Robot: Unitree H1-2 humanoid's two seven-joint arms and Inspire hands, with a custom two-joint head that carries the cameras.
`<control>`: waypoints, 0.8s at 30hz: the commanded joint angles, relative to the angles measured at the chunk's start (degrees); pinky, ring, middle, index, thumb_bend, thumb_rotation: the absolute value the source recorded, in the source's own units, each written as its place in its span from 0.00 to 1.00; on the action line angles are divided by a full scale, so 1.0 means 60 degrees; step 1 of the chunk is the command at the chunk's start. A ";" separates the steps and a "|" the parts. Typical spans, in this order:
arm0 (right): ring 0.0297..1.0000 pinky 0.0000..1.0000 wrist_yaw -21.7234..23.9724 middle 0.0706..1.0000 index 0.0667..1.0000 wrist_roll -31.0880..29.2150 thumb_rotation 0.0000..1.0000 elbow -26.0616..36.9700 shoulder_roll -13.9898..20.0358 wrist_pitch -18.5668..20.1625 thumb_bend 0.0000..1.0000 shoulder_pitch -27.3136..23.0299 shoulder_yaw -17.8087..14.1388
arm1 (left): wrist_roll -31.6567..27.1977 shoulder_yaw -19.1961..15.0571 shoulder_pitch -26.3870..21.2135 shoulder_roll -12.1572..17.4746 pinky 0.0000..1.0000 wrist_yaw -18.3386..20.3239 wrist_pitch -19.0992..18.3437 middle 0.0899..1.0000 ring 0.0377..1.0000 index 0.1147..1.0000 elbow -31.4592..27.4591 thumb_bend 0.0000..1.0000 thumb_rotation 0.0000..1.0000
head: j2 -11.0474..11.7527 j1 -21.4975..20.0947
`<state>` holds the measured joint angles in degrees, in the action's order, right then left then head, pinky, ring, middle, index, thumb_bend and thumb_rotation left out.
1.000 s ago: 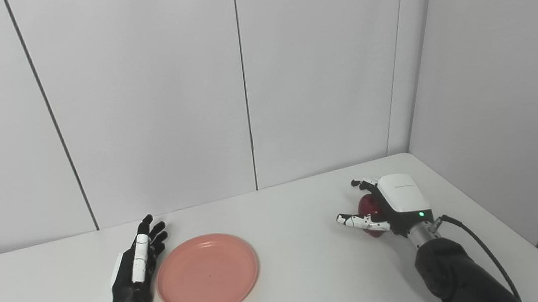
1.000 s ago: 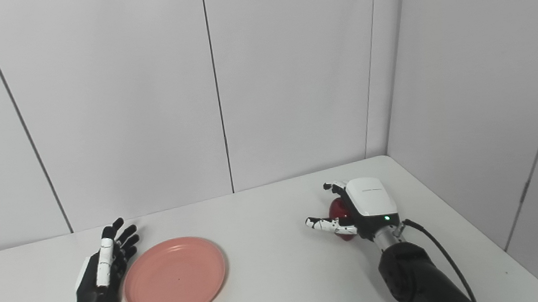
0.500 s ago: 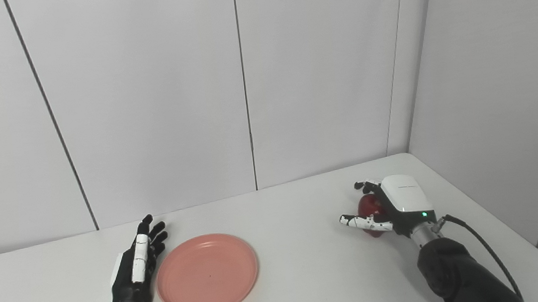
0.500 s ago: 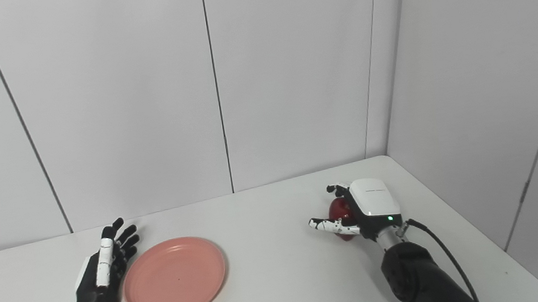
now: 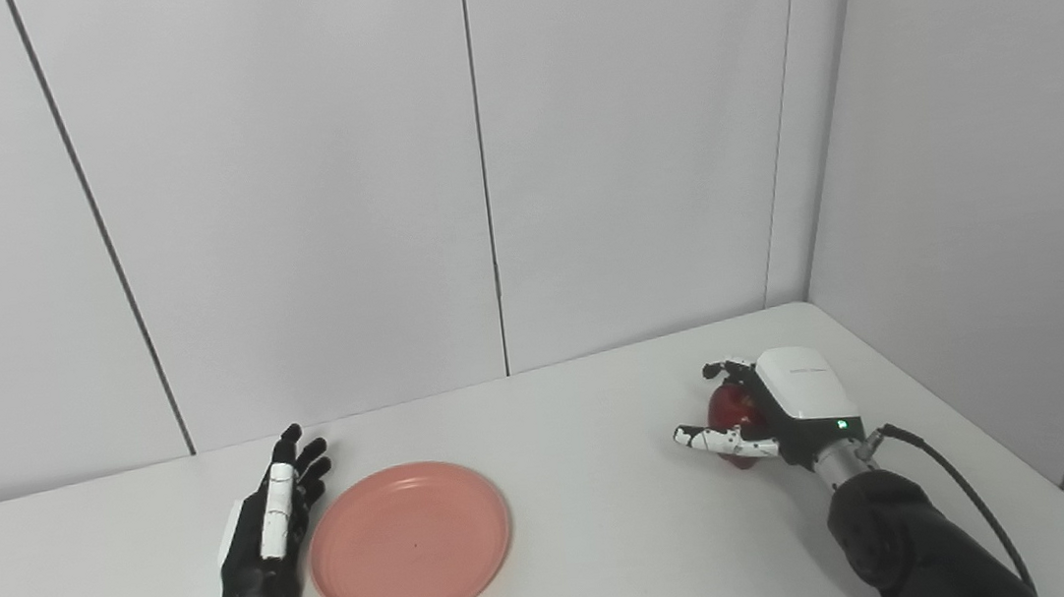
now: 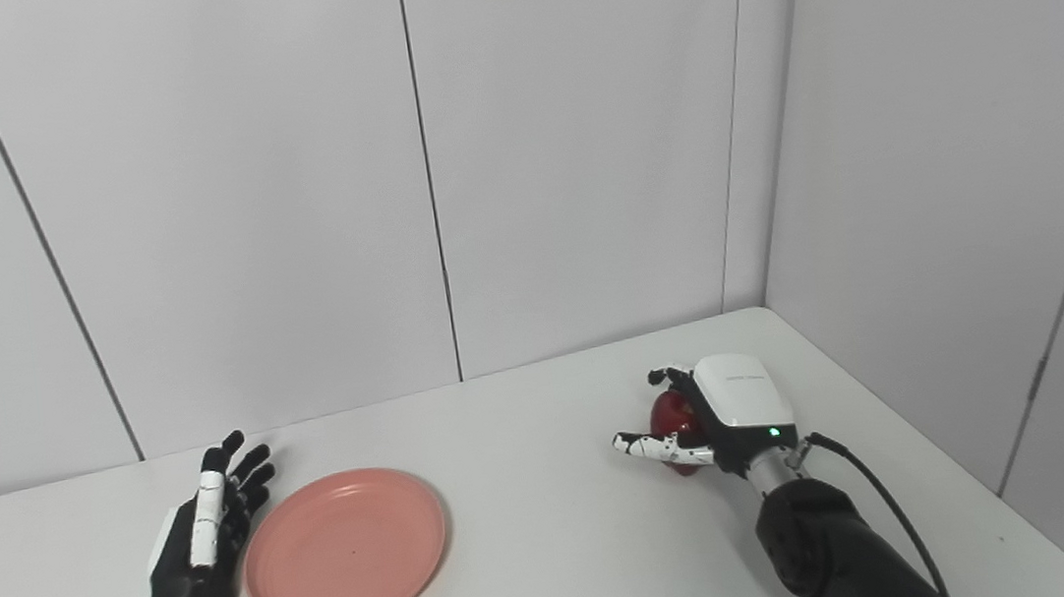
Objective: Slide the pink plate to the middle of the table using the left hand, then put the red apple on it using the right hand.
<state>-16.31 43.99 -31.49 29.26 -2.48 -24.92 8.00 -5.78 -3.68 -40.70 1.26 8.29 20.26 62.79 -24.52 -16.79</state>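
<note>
The pink plate [image 5: 410, 542] lies flat on the white table [image 5: 598, 549], in the left half, nearer the front edge than the back and short of the table's middle. Nothing rests on it.

The left hand [image 5: 269, 529] lies just beside the plate's left rim — edge-on, fingers [image 5: 304, 461] straight, a little apart and pointing toward the back edge. It holds nothing. Whether it actually touches the rim cannot be told; the two look very close.

The red apple [image 5: 728, 409] sits well apart from the plate, in the right half of the table toward the back right corner. The right hand [image 5: 769, 404] is wrapped around it from the right side: curled fingers come over the far side of the fruit and the thumb [image 5: 713, 440] reaches along its near side, so only a part of the red skin shows between them. The apple is resting on the table. A black cable [image 5: 958, 491] loops from the right wrist down toward the front edge.
</note>
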 commanded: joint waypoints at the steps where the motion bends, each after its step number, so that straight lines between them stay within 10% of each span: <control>1: 0.55 0.45 -0.0146 0.62 0.68 -0.0045 0.89 0.0186 0.0258 0.0297 0.88 -0.0361 -0.0077 | 0.0144 -0.0024 0.0650 0.0471 0.93 -0.0355 -0.0859 0.90 0.90 0.94 0.0479 0.82 0.95 | -0.0013 0.0002; 24: 0.53 0.44 -0.0280 0.61 0.65 -0.0043 0.85 -0.0063 0.0185 0.0444 0.78 -0.0137 0.0260 | 0.0235 0.0045 0.0692 0.0524 0.90 -0.0434 -0.0928 0.89 0.89 0.93 0.0417 0.83 0.94 | -0.0109 0.0002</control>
<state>-17.10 43.65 -32.04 29.28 -0.38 -24.57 9.42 -5.74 -3.44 -40.54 1.39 8.28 20.12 62.49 -25.14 -16.79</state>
